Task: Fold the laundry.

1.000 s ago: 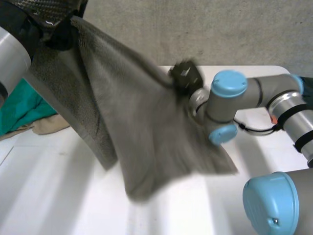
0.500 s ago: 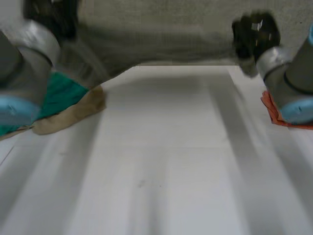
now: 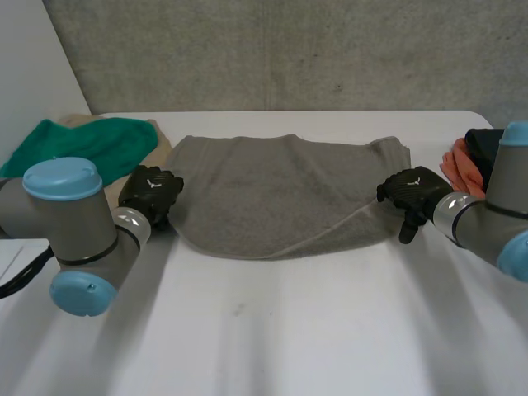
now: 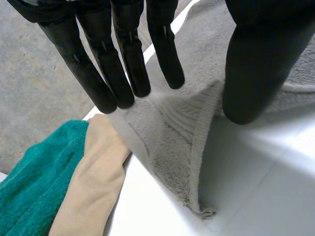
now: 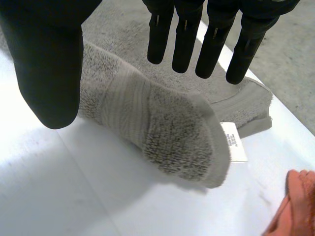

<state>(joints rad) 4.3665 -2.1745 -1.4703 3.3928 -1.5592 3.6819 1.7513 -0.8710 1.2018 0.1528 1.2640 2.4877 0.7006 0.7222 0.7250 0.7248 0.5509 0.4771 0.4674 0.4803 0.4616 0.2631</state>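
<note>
A: Dropped since half a second ago?
B: Yes. Logs grey towel (image 3: 280, 194) down out of the air, now spread on the white table (image 3: 272, 330). Finds both arms lowered with it.
A: Nearest first, please.
B: Sees bare tabletop up front. Next, places left hand (image 3: 150, 194) at the towel's left end and right hand (image 3: 410, 191) at its right end.
A: Grip on either?
B: None. In left wrist view, reads fingers (image 4: 123, 59) straight and spread well clear of the thumb (image 4: 256, 64), over the left corner, bunched there into a small peak. Cannot tell whether touching. In right wrist view, reads the same wide spread: fingers (image 5: 184, 34) straight, thumb (image 5: 47, 64) apart, above a rolled-over corner with a white label (image 5: 234, 142) at its edge.
A: Lay of the towel?
B: Lies wide across the middle of the table, near edge turned over toward the right end, far edge rumpled.
A: Farther back?
B: Records green cloth (image 3: 91, 140) with a beige cloth (image 4: 93, 182) beyond the left hand, just beside the towel's corner. Notes orange cloth (image 3: 459, 169) beyond the right hand, then grey wall (image 3: 272, 58) behind.
</note>
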